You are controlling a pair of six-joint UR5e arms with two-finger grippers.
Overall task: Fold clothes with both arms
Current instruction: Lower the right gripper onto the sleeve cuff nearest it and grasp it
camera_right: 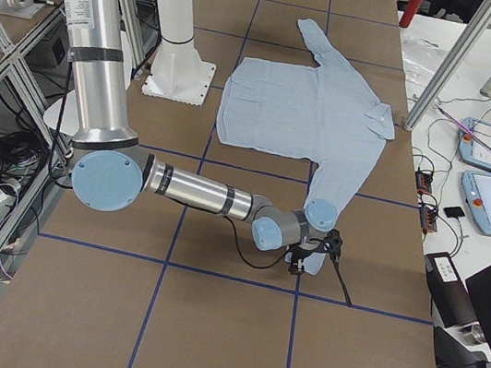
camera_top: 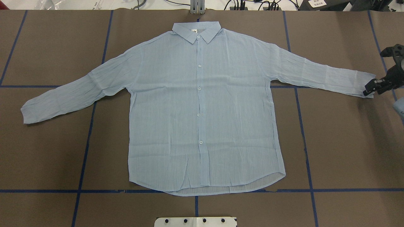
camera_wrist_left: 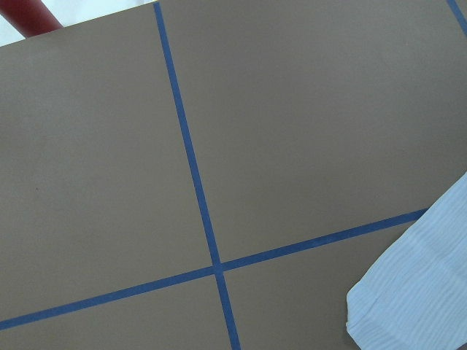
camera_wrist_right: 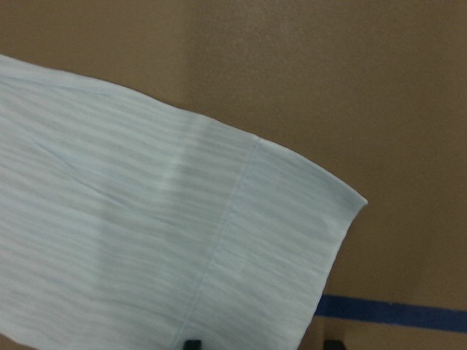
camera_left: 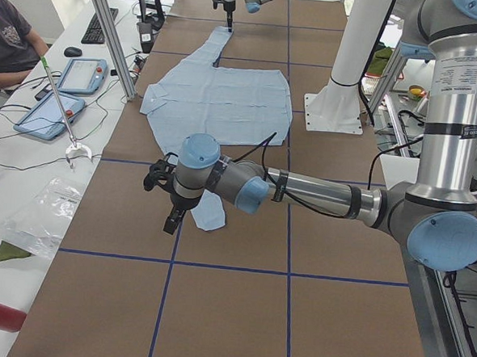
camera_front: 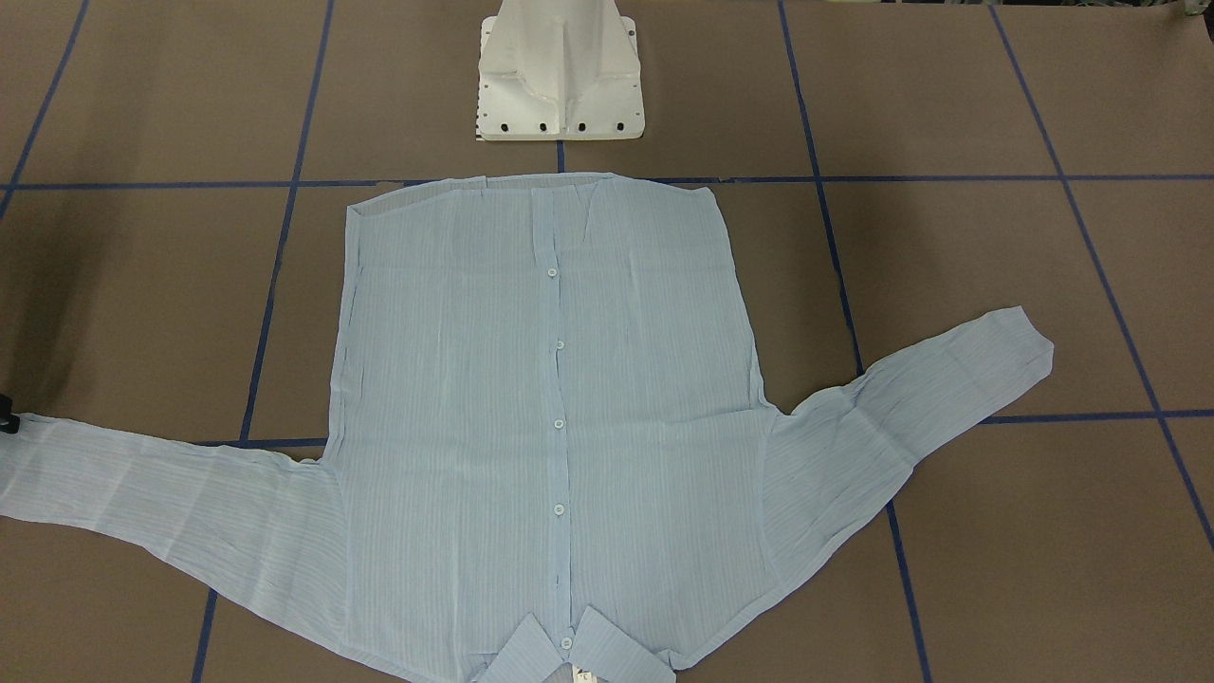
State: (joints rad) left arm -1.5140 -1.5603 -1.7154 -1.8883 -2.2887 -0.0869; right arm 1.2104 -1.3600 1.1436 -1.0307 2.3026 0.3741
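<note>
Brown table [camera_front: 948, 95], shirt [camera_front: 541, 379] collar cropped, right tool [camera_top: 377, 74] clipped

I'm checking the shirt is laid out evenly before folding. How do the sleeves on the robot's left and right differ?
The left sleeve slants more steeply toward the robot's base; the right sleeve runs out flatter. The right gripper sits at the right sleeve's end, jaws open, while the left gripper is beside the left sleeve's end, off the cloth. Both sleeves lie flat and unfolded on the table.
</note>
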